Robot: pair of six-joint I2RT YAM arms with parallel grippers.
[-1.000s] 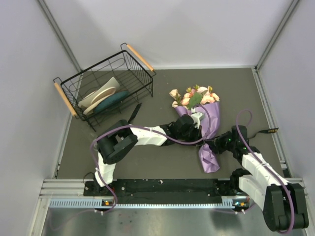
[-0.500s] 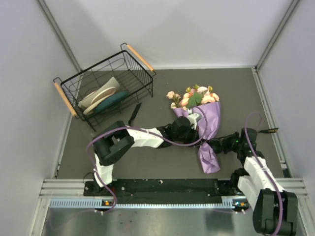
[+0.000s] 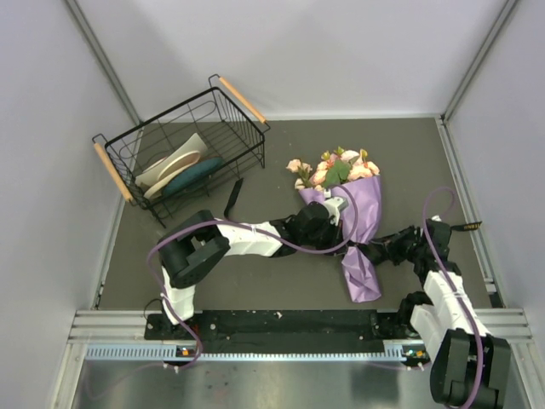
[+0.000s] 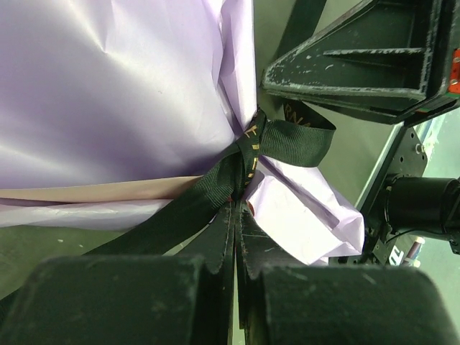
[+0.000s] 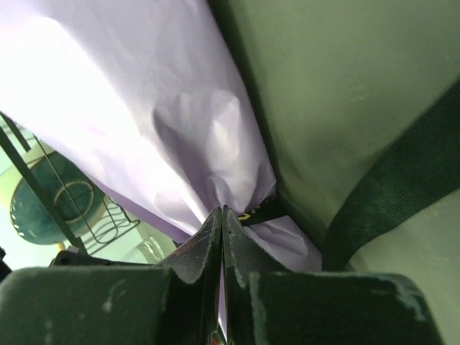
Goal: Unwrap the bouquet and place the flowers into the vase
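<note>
The bouquet point(image 3: 364, 213) lies on the dark table, its flowers point(image 3: 334, 169) at the far end and the purple paper pinched in by a black ribbon point(image 4: 287, 140). From the left, my left gripper point(image 3: 345, 242) reaches the knot; in the left wrist view it point(image 4: 237, 205) is shut, with the ribbon running into its tips. Coming from the right, my right gripper point(image 3: 370, 253) meets the same waist. Its jaws point(image 5: 222, 210) are shut beside the knot. I cannot make out the vase.
A black wire basket point(image 3: 153, 124) with wooden handles stands at the back left and holds flat dishes point(image 3: 174, 167). Loose ribbon tails lie on the table to the left point(image 3: 232, 198) and right point(image 3: 464, 227). Grey walls close in three sides.
The right gripper has shut at the bouquet's waist and its wrist has swung out to the right. The bouquet's flower end has shifted slightly left. The left gripper stays shut.
</note>
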